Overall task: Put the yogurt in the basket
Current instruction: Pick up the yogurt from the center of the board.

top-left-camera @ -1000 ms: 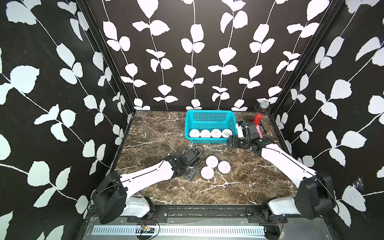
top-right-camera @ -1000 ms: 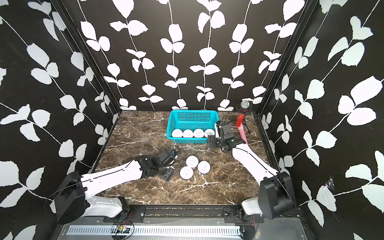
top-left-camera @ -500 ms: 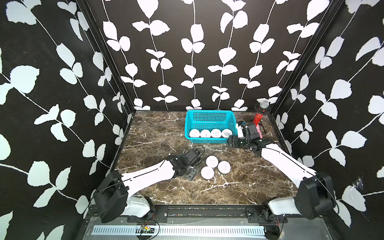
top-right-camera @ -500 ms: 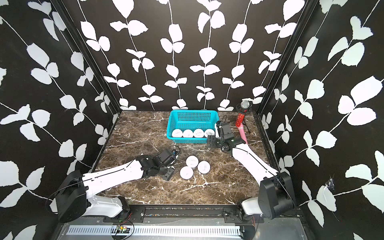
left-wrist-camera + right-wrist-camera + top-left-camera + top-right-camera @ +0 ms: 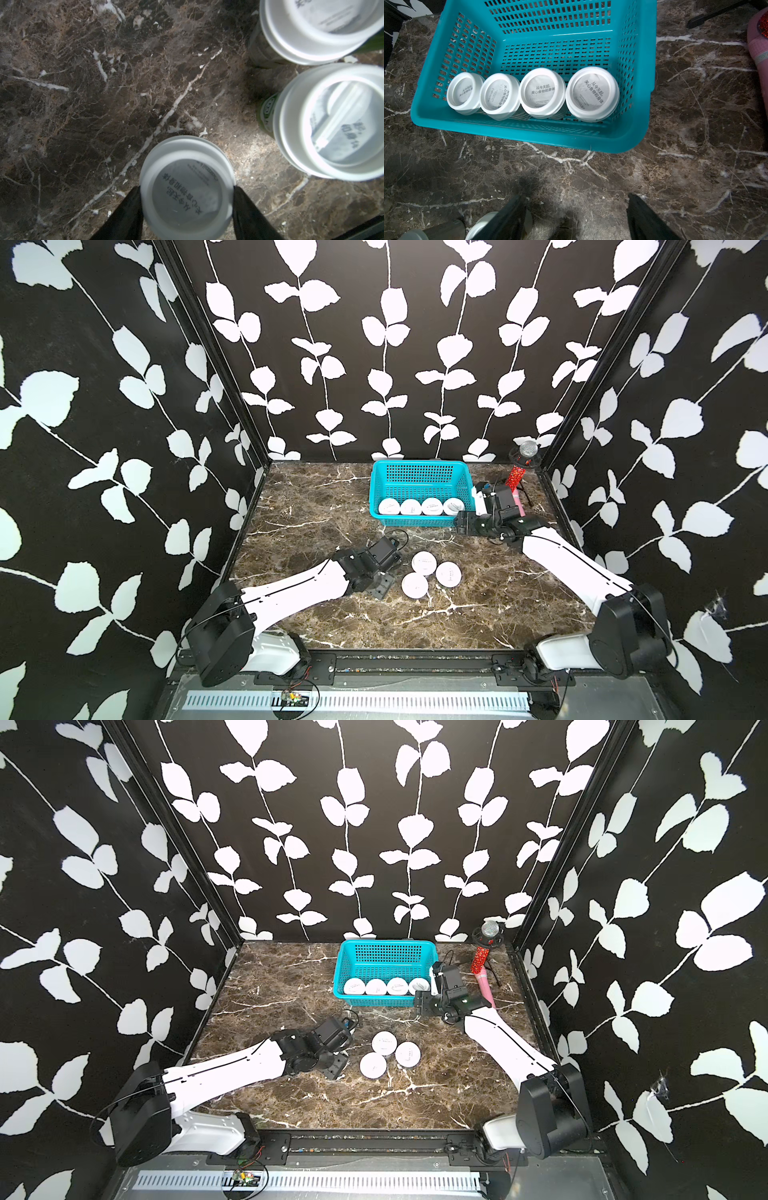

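Three yogurt cups with white lids stand close together on the marble in both top views. My left gripper [image 5: 391, 583] [image 5: 187, 189] is shut on a fourth yogurt cup [image 5: 415, 585] [image 5: 187, 199], with a black finger [image 5: 128, 209] pressed against each side of its lid. The other three [image 5: 424, 563] [image 5: 448, 573] stand just beyond it. The turquoise basket [image 5: 419, 464] [image 5: 529, 135] holds a row of several cups [image 5: 542, 91] along its front wall. My right gripper [image 5: 459, 523] [image 5: 575, 197] hangs open and empty by the basket's front right corner.
A red glitter microphone with a pink handle [image 5: 516, 483] [image 5: 758, 47] leans in the back right corner beside the right arm. A white round shape [image 5: 477, 225] shows partly behind one right finger; I cannot tell what it is. Black leaf-print walls close in three sides.
The left jaws have drawn in onto the nearest table cup. The right arm and the other cups have not moved.
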You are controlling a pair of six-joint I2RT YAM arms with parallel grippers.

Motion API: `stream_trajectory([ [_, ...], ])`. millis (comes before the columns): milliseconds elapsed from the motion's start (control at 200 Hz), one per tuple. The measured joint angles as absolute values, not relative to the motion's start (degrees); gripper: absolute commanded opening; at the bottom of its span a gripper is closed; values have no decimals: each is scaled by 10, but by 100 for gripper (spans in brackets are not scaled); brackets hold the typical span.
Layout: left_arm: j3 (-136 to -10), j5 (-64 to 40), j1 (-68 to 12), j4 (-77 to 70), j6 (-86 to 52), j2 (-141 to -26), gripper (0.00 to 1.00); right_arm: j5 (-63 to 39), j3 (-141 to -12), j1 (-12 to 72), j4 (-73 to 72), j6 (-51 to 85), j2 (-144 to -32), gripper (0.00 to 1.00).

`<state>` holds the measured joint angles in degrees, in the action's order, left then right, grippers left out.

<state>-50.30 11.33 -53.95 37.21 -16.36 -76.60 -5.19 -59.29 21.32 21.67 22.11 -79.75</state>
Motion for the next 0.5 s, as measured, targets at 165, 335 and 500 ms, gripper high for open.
stream_trajectory([
  [165,-502,117,-540,372,-167,-764,55,-51,-593,213,217,221,-797,78],
  [335,-500,126,-540,372,-171,-751,55,-46,-593,213,218,222,-800,78],
  [500,-499,129,-532,372,-180,-730,55,-35,-615,209,238,218,-824,76],
])
